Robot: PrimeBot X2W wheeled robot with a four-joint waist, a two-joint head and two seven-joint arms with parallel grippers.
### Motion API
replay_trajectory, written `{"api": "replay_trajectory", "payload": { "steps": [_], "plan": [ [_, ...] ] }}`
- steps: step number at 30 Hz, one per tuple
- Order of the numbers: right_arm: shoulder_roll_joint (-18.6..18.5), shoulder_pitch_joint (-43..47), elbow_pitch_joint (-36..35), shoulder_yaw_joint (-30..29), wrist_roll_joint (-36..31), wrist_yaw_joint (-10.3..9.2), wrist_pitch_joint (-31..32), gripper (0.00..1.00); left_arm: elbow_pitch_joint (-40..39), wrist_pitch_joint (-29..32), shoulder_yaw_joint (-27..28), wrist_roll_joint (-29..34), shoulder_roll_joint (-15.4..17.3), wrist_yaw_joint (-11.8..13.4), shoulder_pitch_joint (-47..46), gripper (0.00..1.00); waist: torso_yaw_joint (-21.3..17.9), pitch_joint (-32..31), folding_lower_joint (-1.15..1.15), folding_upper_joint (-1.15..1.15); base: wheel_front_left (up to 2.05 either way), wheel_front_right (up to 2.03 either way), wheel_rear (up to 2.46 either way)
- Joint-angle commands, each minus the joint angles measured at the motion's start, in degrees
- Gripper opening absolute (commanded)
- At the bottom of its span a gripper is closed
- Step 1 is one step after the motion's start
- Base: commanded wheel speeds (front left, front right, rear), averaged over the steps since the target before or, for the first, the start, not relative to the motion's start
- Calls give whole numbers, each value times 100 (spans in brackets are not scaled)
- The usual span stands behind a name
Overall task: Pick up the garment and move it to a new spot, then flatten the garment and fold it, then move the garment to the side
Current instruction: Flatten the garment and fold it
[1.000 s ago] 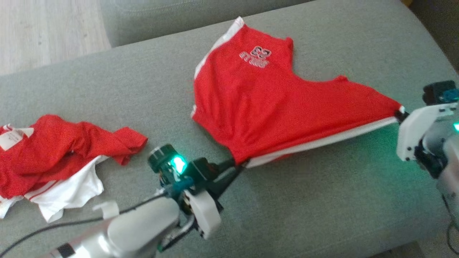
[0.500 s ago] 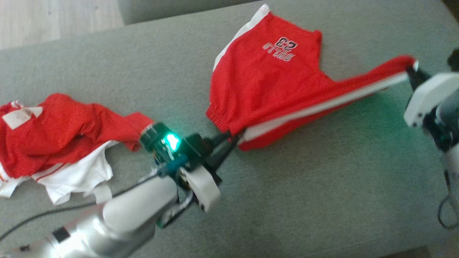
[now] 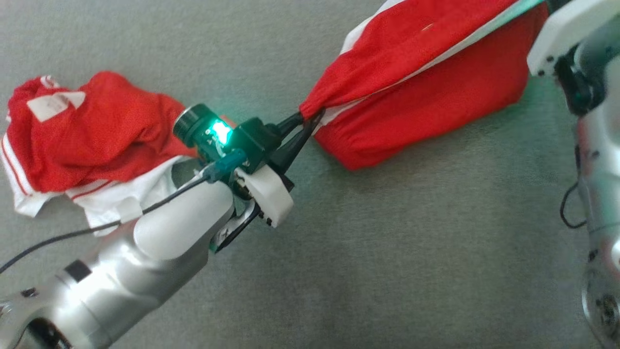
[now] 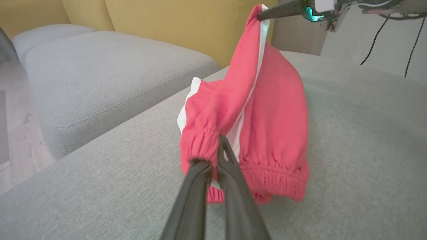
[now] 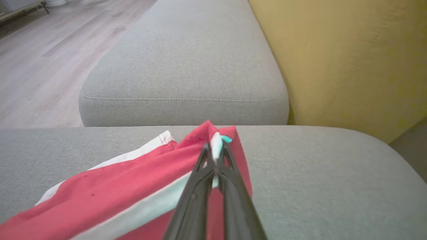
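Pinching a bunch of gathered cloth, the left gripper (image 4: 217,156) has its two dark fingers (image 4: 233,186) pressed together on the elastic waistband (image 4: 267,180) of the red shorts (image 4: 273,126). The right gripper (image 5: 215,150) is likewise clamped tight on the shorts, its tips closed over the end of the white side stripe (image 5: 146,206) at the opposite corner.

Between the two grips the shorts are lifted and pulled out long. In the left wrist view the right-hand end is held higher, and the cloth slopes down from it to the left gripper. The waistband sags lowest, close above the grey cushion (image 3: 387,252); whether it brushes the fabric cannot be told. In the head view the shorts run from the middle of the cushion to the upper right corner.

A green light (image 3: 219,132) glows on the left wrist, and a black cable (image 3: 72,232) trails along the silver forearm (image 3: 145,261). Just beside that wrist, on its left, a second red and white garment (image 3: 92,131) lies crumpled on the cushion, a white label (image 3: 53,104) showing on top.

Beyond the shorts sits another grey cushion (image 5: 186,66), with a yellow backrest (image 5: 350,60) to one side and a pale wooden floor (image 5: 50,50) to the other
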Motion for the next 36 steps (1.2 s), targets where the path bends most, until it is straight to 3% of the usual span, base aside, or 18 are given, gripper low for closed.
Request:
{"api": "replay_trajectory", "payload": {
  "steps": [1, 24, 25, 26, 27, 33, 36],
  "plan": [
    [65, -378, -44, 86, -157, -5, -121, 0, -22, -72, 232, 5, 36, -56, -317, 0, 224, 238, -1, 0, 0, 0, 0],
    [50, -1582, 1929, 30, -781, -5, -1329, 0, 717, -371, 142, 136, -535, -194, -803, 0, 756, 777, -1, 0, 0, 0, 0],
    [27, -1605, 2002, -4, -791, -5, -1355, 1, 742, -369, 132, 133, -547, -198, -802, 29, 766, 775, -1, 0, 0, 0, 0],
    [3, -1621, 2073, -20, -824, -5, -1373, 100, 768, -368, 130, 125, -560, -196, -800, 70, 772, 771, -1, 0, 0, 0, 0],
    [-18, -1639, 2134, -13, -879, -5, -1394, 100, 792, -370, 128, 119, -570, -191, -800, 100, 777, 766, -1, 0, 0, 0, 0],
    [-20, -1724, 2418, -155, -879, -5, -1671, 100, 884, -445, 172, 114, -524, -68, -774, 100, 697, 608, -1, 0, 0, 0, 0],
    [46, -1705, 2559, -243, -709, -5, -1831, 100, 817, -573, 351, 72, -419, 171, -717, 100, 601, 338, -1, 0, 0, 0, 0]
  ]
}}
